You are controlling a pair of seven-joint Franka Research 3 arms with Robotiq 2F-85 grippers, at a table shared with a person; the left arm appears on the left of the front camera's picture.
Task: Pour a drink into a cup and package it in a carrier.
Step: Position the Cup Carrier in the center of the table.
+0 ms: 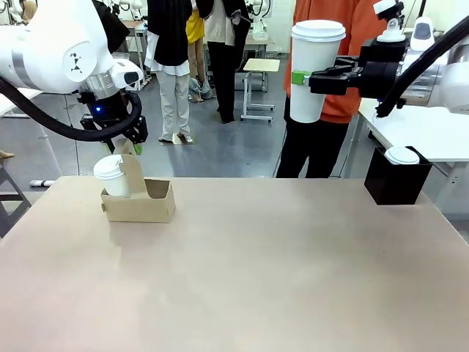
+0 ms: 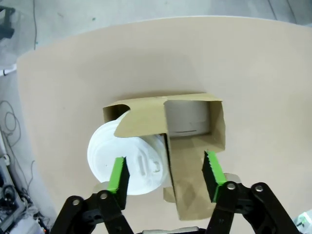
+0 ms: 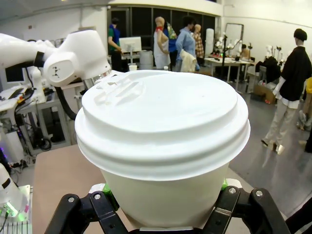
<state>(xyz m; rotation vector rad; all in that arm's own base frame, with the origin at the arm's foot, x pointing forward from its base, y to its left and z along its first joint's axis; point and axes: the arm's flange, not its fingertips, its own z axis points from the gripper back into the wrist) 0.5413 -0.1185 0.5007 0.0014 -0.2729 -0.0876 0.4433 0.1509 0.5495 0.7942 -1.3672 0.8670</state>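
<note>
At upper right of the front frame the right pincer (image 1: 308, 78) grips the tall lidded white cup (image 1: 316, 48) high above the desk (image 1: 256, 279), while at left the left pincer (image 1: 130, 144) hangs open just over the brown carrier (image 1: 152, 207), whose left pocket holds a shorter lidded cup (image 1: 111, 176).

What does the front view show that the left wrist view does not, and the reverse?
Front view: the right gripper holding the tall cup high, and a black box at far right. Left wrist view: the inside of the carrier's second pocket, seen from above. Both: the left gripper open above the carrier, a short lidded cup in one pocket, the table.
</note>
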